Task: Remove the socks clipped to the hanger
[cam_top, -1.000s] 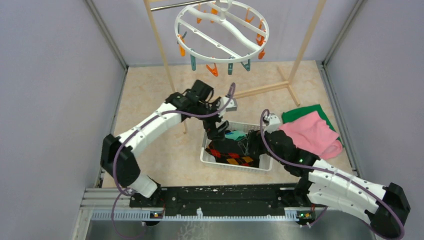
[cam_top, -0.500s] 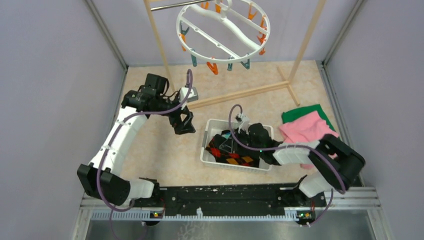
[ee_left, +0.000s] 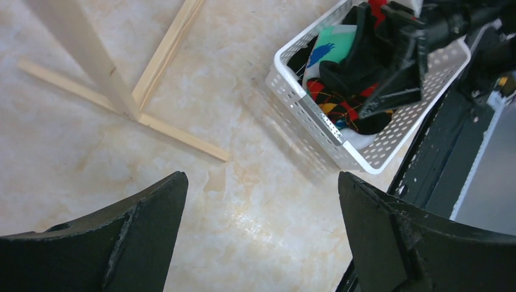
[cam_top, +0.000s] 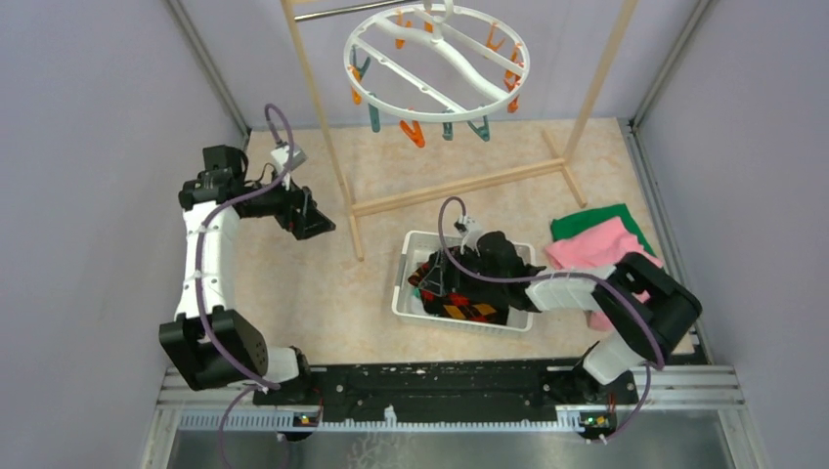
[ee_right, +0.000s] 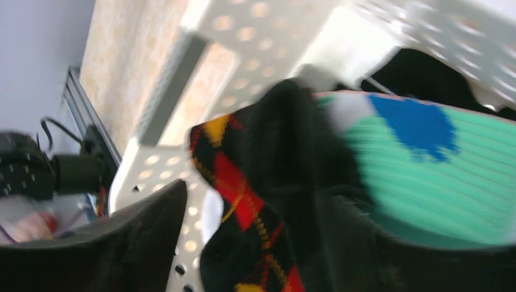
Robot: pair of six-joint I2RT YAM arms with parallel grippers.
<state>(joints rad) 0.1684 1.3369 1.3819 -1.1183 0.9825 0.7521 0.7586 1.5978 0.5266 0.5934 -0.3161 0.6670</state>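
Three pale lavender walls (cam_top: 98,147) enclose a beige, marble-patterned tabletop (cam_top: 293,293), with metal posts in the two far corners. One black rail (cam_top: 440,381) runs along the near edge and carries both arm bases.

A wooden rack (cam_top: 325,127) stands on the far half of the tabletop, and its foot bar lies diagonally across the surface. The hanger (cam_top: 430,117) hangs from the rack's top bar, above the tabletop, with orange and teal clips (cam_top: 414,133) dangling from its ring.

All socks (cam_top: 469,311) in view lie in a white perforated basket (cam_top: 403,293). The basket rests on the tabletop near the rail, right of centre. A black argyle sock (ee_right: 237,188) and a teal sock (ee_right: 438,170) lie uppermost. A pink cloth (cam_top: 606,256) and a green cloth (cam_top: 596,220) lie just right of the basket.

Left fingers (cam_top: 315,225): spread fully apart, holding nothing, poised above bare tabletop at the left, well apart from the basket.

Right fingers (cam_top: 438,278): inside the basket, partly apart, with the argyle sock between them. The wrist view is blurred, but they do not grip it.
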